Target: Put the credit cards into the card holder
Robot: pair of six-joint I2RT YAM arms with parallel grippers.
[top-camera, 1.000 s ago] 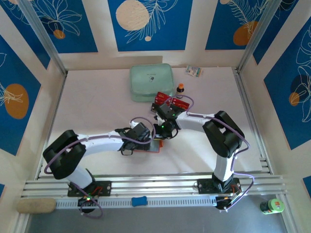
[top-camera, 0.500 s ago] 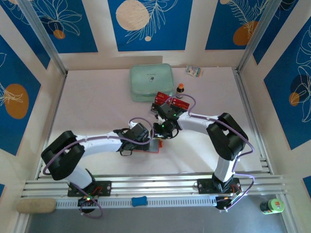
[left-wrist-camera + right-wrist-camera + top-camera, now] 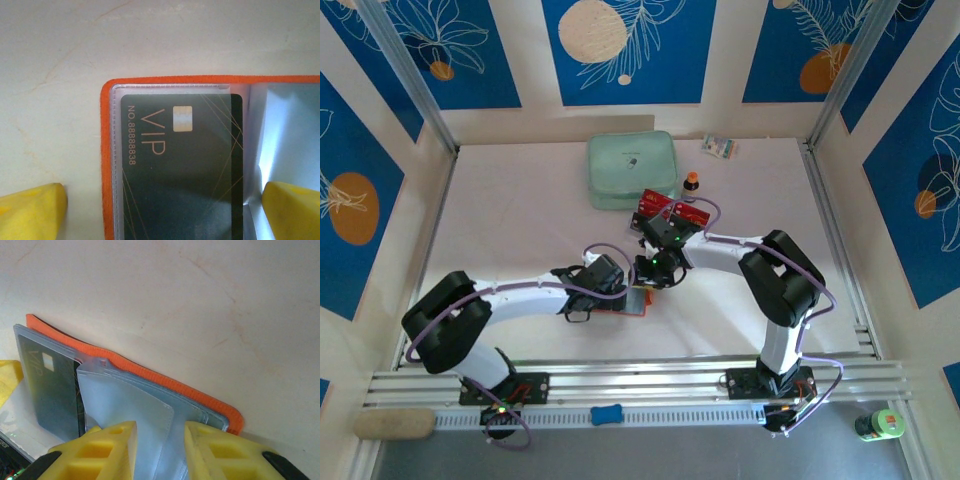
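Observation:
The orange card holder (image 3: 632, 303) lies open on the table between both arms. A black credit card (image 3: 185, 170) marked VIP sits in its left clear pocket (image 3: 117, 165). My left gripper (image 3: 162, 215) is open wide, one yellow fingertip (image 3: 30, 210) on the table left of the holder and the other on its inner sleeves. My right gripper (image 3: 160, 450) hovers over the holder's (image 3: 165, 382) right half, jaws apart, with a clear sleeve leaf (image 3: 130, 410) standing loose between them. The black card (image 3: 52, 395) lies at the left. Red credit cards (image 3: 658, 204) lie behind the right wrist.
A mint-green zipped pouch (image 3: 632, 170) lies at the back centre. A small brown bottle (image 3: 691, 183) stands beside it, with a small packet (image 3: 720, 147) near the back wall. Both arms (image 3: 535, 292) crowd the table's middle.
The right gripper's jaws have opened wider over the card holder. The left arm and the holder have stayed nearly in place.

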